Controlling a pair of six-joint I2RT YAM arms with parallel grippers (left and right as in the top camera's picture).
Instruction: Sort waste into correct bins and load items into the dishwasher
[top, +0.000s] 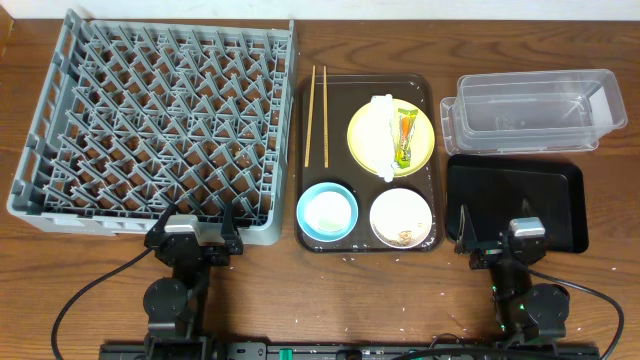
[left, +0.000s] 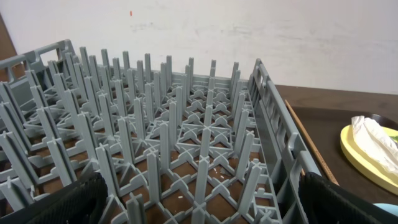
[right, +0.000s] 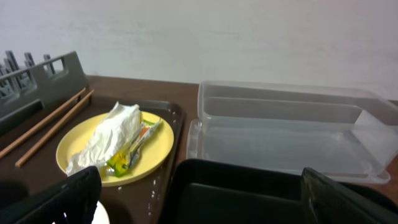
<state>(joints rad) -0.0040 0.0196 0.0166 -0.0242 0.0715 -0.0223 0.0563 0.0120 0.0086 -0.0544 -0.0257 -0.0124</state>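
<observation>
The grey dish rack (top: 160, 120) fills the left of the table. A brown serving tray (top: 432, 235) holds a yellow plate (top: 425, 125) with a white crumpled wrapper (top: 382, 135) and an orange-and-green sachet (top: 404, 135), two chopsticks (top: 317, 115), a light blue bowl (top: 327, 211) and a white bowl (top: 400, 217) with beige crumbs (top: 406, 236). A clear tub (top: 535, 108) and a black tray (top: 515, 200) lie at the right. My left gripper (top: 195, 232) is open and empty at the rack's near edge (left: 199, 199). My right gripper (top: 505, 235) is open and empty over the black tray's near edge (right: 249, 199). The small white cup is out of view.
The right wrist view shows the plate (right: 155, 149), wrapper (right: 106, 140), sachet (right: 134, 149), chopsticks (right: 53, 124) and clear tub (right: 286, 130). White specks lie on the wooden table in front of the serving tray.
</observation>
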